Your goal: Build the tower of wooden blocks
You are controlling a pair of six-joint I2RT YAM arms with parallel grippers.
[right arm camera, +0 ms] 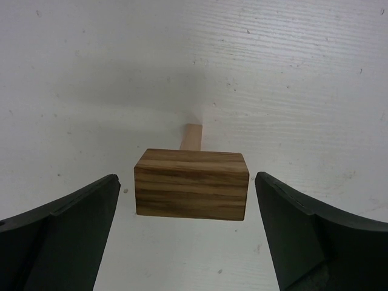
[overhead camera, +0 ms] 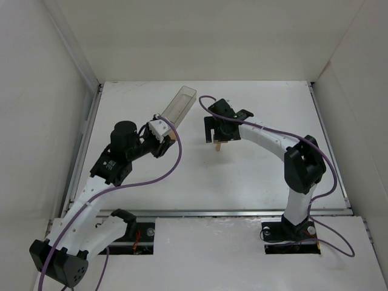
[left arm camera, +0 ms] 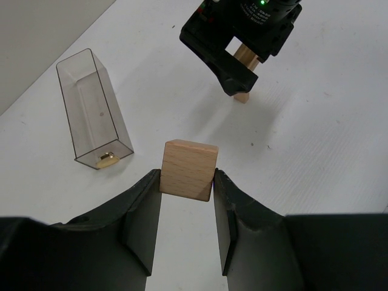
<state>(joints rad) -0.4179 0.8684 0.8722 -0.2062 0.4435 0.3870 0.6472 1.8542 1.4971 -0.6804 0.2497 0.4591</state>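
Nudging the striped block (right arm camera: 191, 197) atop the wood block tower (right arm camera: 193, 136) would topple it; right hand (right arm camera: 187, 177) flanks it released, left hand (left arm camera: 187, 179) at 9 o'clock grasps a pale block (left arm camera: 189, 159).

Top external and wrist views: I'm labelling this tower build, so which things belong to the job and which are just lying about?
Job: pale wood block gripped in the left tool; striped wood block over a thin upright block, between the fingers of the open right tool.
Lying about: clear plastic box on its side, small yellowish item inside.
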